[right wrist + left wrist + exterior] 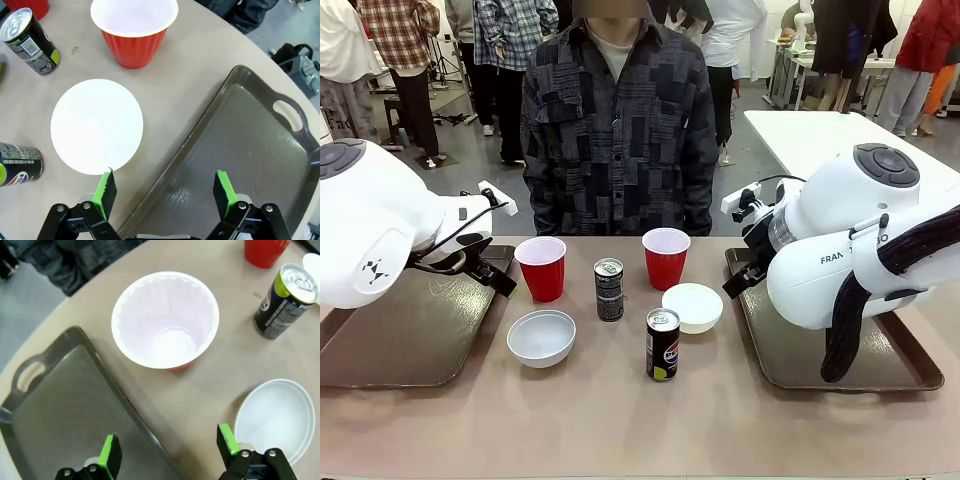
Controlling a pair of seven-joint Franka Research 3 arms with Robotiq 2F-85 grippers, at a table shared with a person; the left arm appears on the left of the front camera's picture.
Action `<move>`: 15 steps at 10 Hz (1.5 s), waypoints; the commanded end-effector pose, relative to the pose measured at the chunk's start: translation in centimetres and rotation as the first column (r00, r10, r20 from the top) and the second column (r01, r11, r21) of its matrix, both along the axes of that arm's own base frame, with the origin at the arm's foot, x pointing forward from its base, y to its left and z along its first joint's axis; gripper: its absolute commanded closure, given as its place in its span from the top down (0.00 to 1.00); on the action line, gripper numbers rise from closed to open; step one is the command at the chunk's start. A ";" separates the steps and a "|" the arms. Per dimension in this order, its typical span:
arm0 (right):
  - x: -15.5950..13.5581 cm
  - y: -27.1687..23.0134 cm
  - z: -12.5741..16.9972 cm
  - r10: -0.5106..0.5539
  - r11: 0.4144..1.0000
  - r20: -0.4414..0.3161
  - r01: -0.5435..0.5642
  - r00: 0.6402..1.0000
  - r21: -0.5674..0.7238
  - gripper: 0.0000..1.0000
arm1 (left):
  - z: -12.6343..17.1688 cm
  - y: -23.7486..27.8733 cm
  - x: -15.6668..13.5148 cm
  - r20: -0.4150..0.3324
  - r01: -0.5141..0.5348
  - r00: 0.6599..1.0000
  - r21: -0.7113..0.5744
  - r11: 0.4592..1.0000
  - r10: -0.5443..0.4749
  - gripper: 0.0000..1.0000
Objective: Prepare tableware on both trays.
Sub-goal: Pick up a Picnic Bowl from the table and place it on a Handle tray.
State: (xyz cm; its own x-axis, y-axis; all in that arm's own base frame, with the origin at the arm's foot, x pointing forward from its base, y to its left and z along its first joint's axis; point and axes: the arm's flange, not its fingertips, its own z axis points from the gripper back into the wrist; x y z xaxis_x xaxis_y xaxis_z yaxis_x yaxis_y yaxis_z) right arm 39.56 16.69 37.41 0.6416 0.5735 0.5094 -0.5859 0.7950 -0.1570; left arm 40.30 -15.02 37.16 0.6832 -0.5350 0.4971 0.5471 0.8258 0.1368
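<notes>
Left gripper (pixel 167 450) open and empty, spread over the inner rim of the left tray (pixel 65 410); left bowl (pixel 277 415) just beside one finger, left cup (pixel 165 320) upright on the table (pixel 235 360) just ahead; right gripper (pixel 165 192) also open, straddling the rim of the right tray (pixel 250 150); right bowl (pixel 96 126) beside one finger, right cup (pixel 134 30) beyond it; two cans (pixel 609 290) upright mid-table

Not much to read here tbh; the white shell of the right arm (pixel 840 255) has grey letters "FRAN" running off behind a black cable, and that's the only clear word. The nearer can (pixel 662 345) has a round logo and upright print too small to make out; the other can (pixel 609 290) has fine print, also unreadable; the left arm (pixel 372 268) carries a small dark symbol, no letters.
</notes>
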 end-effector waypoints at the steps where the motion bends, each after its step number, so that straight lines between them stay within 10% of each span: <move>1: 0.0 0.0 0.0 0.000 1.000 0.000 0.000 1.000 0.000 1.00 | 0.0 0.0 0.0 0.000 0.000 1.000 0.000 1.000 0.000 1.00; 5: -13.7 -2.2 2.5 0.007 0.999 -0.219 -0.014 0.976 -0.030 1.00 | 2.7 5.8 -13.0 -0.118 0.176 0.977 -0.040 0.984 -0.180 1.00; 9: -19.1 -6.0 1.2 -0.218 0.975 -0.349 0.184 0.912 -0.128 1.00 | 2.7 7.7 -18.3 -0.311 0.100 0.947 0.043 0.994 -0.082 1.00; 10: -9.2 0.1 7.7 -0.112 0.990 -0.309 0.079 0.945 -0.116 1.00 | 8.4 3.3 -6.3 -0.240 0.161 0.957 -0.022 0.987 -0.162 1.00; 13: -10.4 -0.9 8.8 -0.157 0.984 -0.330 0.118 0.931 -0.135 1.00 | 9.6 4.5 -7.7 -0.283 0.138 0.950 0.001 0.990 -0.132 1.00; 15: -9.6 -6.6 10.2 0.044 0.946 -0.454 0.110 0.890 0.306 1.00 | 9.1 10.1 -5.4 -0.356 0.075 0.901 -0.435 0.898 -0.248 1.00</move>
State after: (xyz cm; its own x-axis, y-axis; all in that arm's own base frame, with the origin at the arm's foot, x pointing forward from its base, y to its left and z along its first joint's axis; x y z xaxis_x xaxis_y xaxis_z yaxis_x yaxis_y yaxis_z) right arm 30.40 13.68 47.40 0.8379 0.4682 0.2805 -0.5212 0.8390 0.1564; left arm 33.95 -8.01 46.12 0.7516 -0.5505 0.3635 0.6456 0.7270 -0.2340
